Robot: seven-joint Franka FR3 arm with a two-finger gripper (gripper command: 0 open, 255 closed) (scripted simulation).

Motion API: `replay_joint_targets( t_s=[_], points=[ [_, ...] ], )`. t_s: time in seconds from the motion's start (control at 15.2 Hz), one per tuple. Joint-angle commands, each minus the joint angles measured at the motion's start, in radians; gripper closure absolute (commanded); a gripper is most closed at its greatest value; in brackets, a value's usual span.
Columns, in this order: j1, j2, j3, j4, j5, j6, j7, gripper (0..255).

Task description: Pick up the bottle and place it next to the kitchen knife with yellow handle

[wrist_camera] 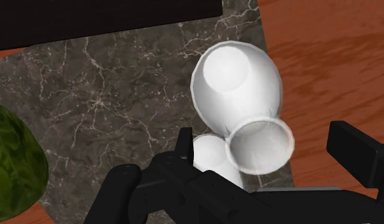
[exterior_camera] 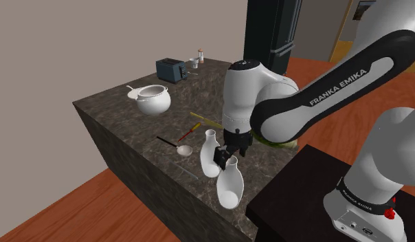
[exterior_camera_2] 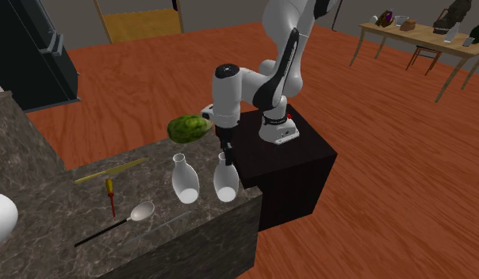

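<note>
The counter point(exterior_camera: 124, 117) carries two white bottles. The released tool point(exterior_camera_2: 225, 153) flanks the edge bottle point(exterior_camera_2: 226, 184) at its neck, untouching; the other bottle point(exterior_camera_2: 185, 181) stands beside. One yellow-handled knife point(exterior_camera_2: 111, 170) lies nearby.

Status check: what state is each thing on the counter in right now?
edge bottle: upright, not held
gripper: open, straddling the edge bottle's neck, not touching it
second bottle: upright, free
yellow-handled knife: lying flat
spoon: lying flat

Dark marble counter point(exterior_camera: 117, 117); reddish wooden floor point(exterior_camera_2: 388, 198); beige wall point(exterior_camera: 75, 41); far wooden table point(exterior_camera_2: 424, 33)
</note>
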Motion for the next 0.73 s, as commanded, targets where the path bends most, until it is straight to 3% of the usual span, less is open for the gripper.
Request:
replay_joint_targets(
  t_s=[0.0,0.2,0.66],
  points=[
    [-0.008,0.03,0.009,-0.008,-0.011,0.038,0.008,0],
    [-0.022,0.081,0.023,-0.023,-0.035,0.099,0.027,0],
    [-0.021,0.081,0.023,-0.023,-0.035,0.099,0.027,0]
  ],
)
